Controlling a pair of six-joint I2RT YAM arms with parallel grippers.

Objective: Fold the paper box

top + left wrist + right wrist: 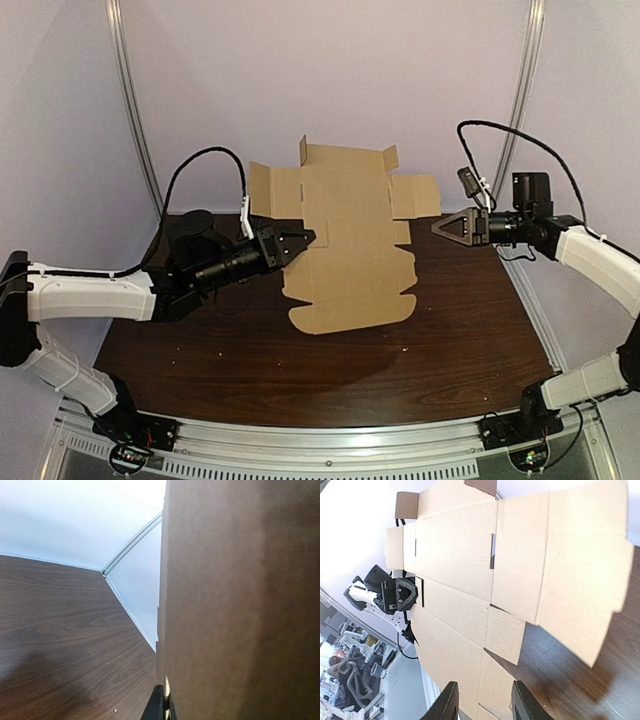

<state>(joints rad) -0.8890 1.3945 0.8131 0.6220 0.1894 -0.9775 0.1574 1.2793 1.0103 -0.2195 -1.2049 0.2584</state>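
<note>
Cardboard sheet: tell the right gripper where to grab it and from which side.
Probably the right edge of the cardboard sheet, approached from the right. It is thin and flat, so only an edge fits between fingers; the left gripper pinches the left edge, and the open right gripper faces the right one.

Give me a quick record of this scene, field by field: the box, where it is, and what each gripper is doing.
box: cardboard blank, unfolded
position: held in the air above the table, far part rising in front of the back wall
left gripper: at the blank's left edge, pinching it between both fingers
right gripper: open, off the blank's right side, touching nothing
fold progress: none visible
</note>
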